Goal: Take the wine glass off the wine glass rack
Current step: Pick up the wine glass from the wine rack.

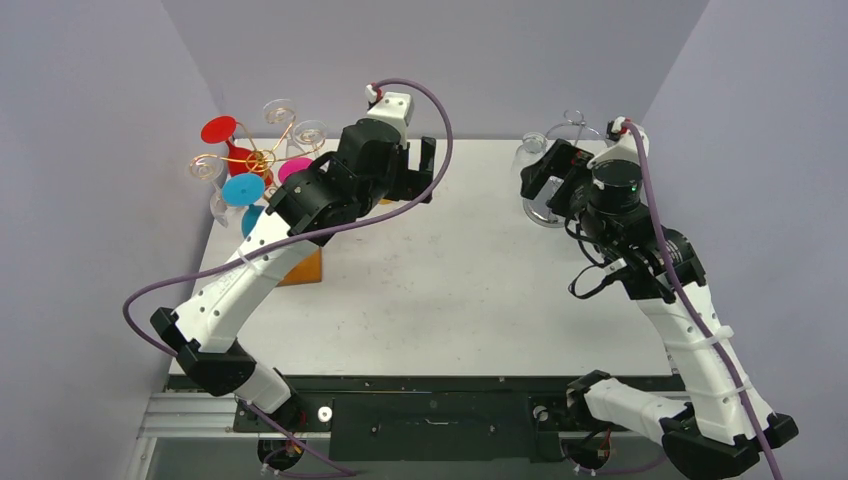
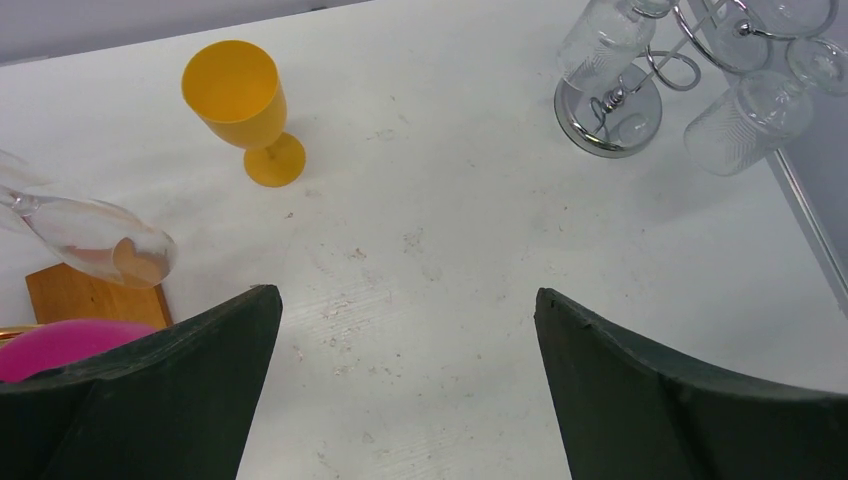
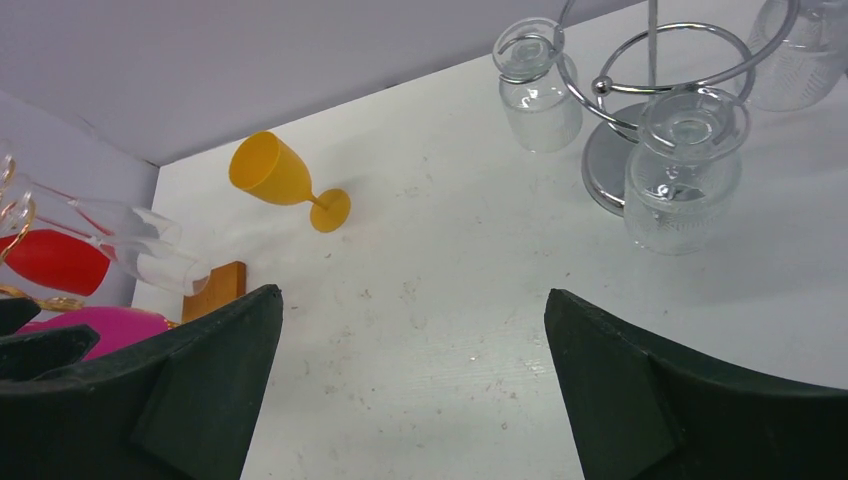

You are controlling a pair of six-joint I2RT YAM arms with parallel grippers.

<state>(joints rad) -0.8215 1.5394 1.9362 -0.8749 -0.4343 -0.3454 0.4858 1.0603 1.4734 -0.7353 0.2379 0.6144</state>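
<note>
Left tool (image 2: 405,297), right tool (image 3: 412,297): both spread wide, empty.
Clear wine glass (image 3: 684,170): hangs bowl-down, foot caught in a loop of the chrome rack (image 3: 601,86), far-right corner of the counter (image 3: 450,330); probably slides out sideways.
Yellow goblet (image 3: 275,172): upright, off-rack, near the far edge.

Bright, even light falls from overhead, so the white table (image 1: 450,270) reads clean without blown-out patches, and the arms lay only pale, soft-edged shadows on it in the top view. In the wrist views the yellow goblet (image 2: 240,105) throws a faint, diffuse shadow at its foot, while the chrome rack base (image 2: 607,115) carries small sharp glints and the clear glass (image 3: 683,175) stays crisp enough to show its texture. The dark fingers of the left hand (image 2: 405,295) and the right hand (image 3: 413,292) fill the bottom corners, slightly soft and nearly without detail, and the table edges bow a little toward the frame borders.
</note>
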